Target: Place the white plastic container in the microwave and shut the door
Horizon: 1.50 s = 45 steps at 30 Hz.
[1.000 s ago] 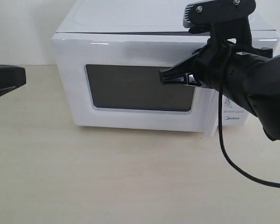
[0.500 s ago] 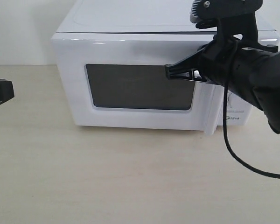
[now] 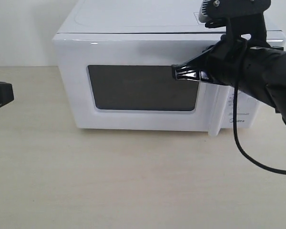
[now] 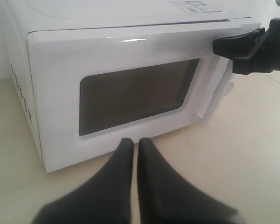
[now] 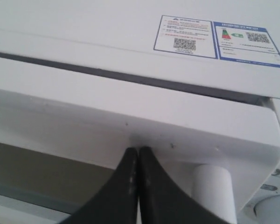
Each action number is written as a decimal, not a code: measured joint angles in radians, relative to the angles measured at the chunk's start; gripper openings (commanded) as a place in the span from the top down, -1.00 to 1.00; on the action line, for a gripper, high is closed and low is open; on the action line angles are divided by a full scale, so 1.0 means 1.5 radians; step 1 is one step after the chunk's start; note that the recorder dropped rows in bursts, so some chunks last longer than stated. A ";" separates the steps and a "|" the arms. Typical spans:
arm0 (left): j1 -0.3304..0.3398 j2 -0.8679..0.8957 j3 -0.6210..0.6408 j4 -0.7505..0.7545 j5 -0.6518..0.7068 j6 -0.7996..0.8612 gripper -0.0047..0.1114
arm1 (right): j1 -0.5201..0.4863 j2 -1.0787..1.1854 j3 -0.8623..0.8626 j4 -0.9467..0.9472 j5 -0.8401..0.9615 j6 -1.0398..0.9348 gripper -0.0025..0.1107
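Beige table [image 3: 133, 181]; right arm [image 3: 257, 76] reaches across, closed jaws touching the door [image 3: 133, 52]

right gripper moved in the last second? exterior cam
Yes. In the exterior view the right gripper has shifted right and slightly up across the door window, nearer the microwave top edge.
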 measured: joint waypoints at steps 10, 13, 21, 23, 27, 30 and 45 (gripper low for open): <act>0.000 0.000 0.000 0.002 0.000 -0.005 0.84 | -0.028 0.000 0.000 -0.029 0.004 0.026 0.96; 0.000 0.000 0.000 0.003 0.000 -0.005 0.84 | -0.028 0.000 0.000 -0.026 0.019 0.026 0.96; 0.000 0.000 0.000 0.006 -0.005 -0.005 0.84 | 0.034 -0.022 0.025 0.001 0.018 0.025 0.96; 0.000 0.000 0.000 0.007 -0.005 -0.005 0.84 | 0.063 -0.043 0.047 0.004 -0.003 0.024 0.96; 0.000 0.000 0.000 0.023 -0.008 -0.005 0.84 | 0.112 -0.092 0.091 0.007 -0.034 0.024 0.96; 0.000 0.000 0.000 0.026 -0.008 -0.005 0.84 | 0.121 -0.121 0.109 0.009 -0.031 0.024 0.96; 0.000 0.000 0.000 0.031 -0.008 -0.008 0.84 | 0.123 -0.146 0.118 0.014 -0.003 0.024 0.96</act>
